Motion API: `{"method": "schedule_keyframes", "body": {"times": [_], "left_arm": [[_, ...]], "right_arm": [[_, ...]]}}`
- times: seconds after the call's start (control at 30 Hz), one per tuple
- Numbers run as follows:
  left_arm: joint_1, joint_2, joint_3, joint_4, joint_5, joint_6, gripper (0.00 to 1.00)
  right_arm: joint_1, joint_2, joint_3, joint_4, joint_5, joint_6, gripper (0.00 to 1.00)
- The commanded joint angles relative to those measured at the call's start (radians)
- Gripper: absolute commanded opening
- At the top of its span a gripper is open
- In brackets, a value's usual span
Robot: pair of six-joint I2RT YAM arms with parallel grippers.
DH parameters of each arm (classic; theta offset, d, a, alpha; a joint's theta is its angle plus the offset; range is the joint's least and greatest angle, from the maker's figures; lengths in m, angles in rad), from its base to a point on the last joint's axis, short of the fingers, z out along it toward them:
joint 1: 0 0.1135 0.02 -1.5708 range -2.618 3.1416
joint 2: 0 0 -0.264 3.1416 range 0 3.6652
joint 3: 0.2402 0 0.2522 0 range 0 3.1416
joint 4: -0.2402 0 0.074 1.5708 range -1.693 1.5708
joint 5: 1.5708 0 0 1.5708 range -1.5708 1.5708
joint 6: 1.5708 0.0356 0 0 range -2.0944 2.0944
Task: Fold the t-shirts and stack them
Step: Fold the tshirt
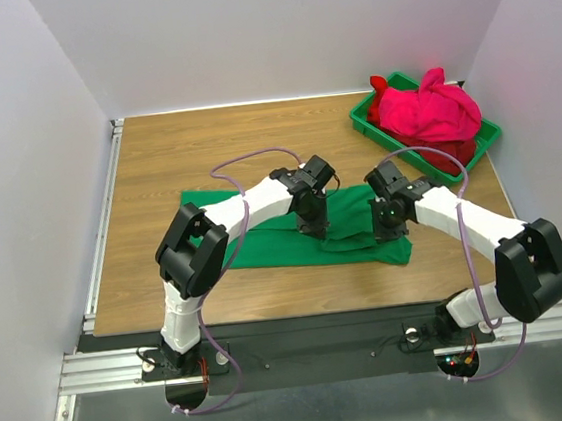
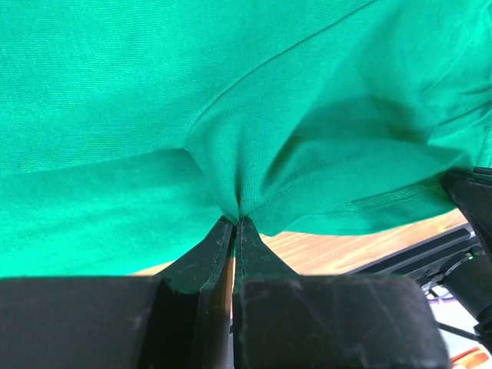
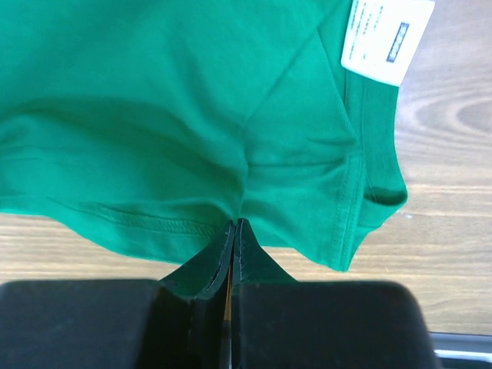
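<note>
Currently my left gripper [image 2: 234, 223] has its fingers pressed together on a small fold of the green shirt [image 1: 285, 245]. The cloth gathers into a peak right at the tips, with no gap visible between them. My right gripper [image 3: 234, 224] is in the same condition. Its fingers are closed tight on the hemmed edge of that shirt, close to the neck opening. The white label [image 3: 387, 38] lies up and to the right of the grip point.

Position of the green shirt: it is spread across the middle of the table [image 1: 175, 161], lying mostly flat, with wrinkles around both grip points. My left gripper holds it near its centre, and my right gripper holds it near its right end. Bare wood shows past the hem in both wrist views.

Position of the other shirts: the pink shirt [image 1: 437, 112] is heaped in the bin [image 1: 384, 139] at the far right corner of the table. The red shirt [image 1: 381, 104] is bunched under and beside it in the same bin. Both are well apart from my grippers.
</note>
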Motion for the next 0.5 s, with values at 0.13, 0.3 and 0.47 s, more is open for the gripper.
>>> {"method": "schedule_keyframes", "body": {"times": [0.13,0.3,0.47], "left_arm": [[0.002,-0.076,-0.038,-0.039,0.045,0.054,0.23],[0.002,-0.097,-0.038,-0.046,0.052,0.065,0.48],[0.002,-0.139,-0.033,-0.088,0.053,0.086,0.65]], "right_arm": [[-0.007,-0.042,-0.030,-0.045,-0.004,-0.002,0.04],[-0.007,-0.041,-0.028,-0.077,-0.010,-0.009,0.16],[-0.005,-0.078,-0.018,-0.141,-0.028,-0.021,0.43]]}}
